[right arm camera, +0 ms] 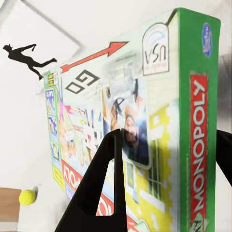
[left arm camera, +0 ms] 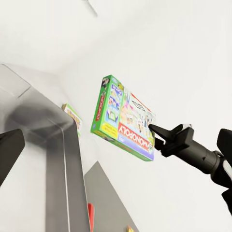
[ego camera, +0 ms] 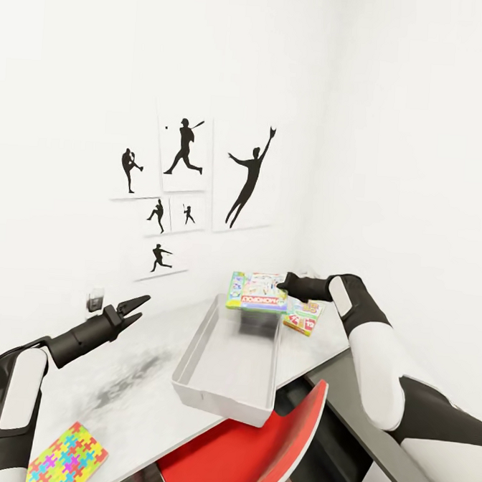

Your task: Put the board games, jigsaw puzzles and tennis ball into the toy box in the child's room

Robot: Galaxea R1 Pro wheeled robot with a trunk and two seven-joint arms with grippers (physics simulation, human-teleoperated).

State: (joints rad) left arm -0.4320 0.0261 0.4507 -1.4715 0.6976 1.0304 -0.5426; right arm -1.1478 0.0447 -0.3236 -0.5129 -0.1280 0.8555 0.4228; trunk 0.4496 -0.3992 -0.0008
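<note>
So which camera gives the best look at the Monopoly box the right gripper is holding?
Left wrist view: the whole Monopoly box shows, pinched by the right gripper, beside the toy box. The right wrist view crops it close up; in the head view it is small, above the bin's far end.

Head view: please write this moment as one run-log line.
right gripper: shut on Monopoly board game | held over toy box | left gripper: open, empty

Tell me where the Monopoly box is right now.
In the head view the Monopoly box hangs in the right claw, just above the far end of the toy box, left of the other game.
</note>
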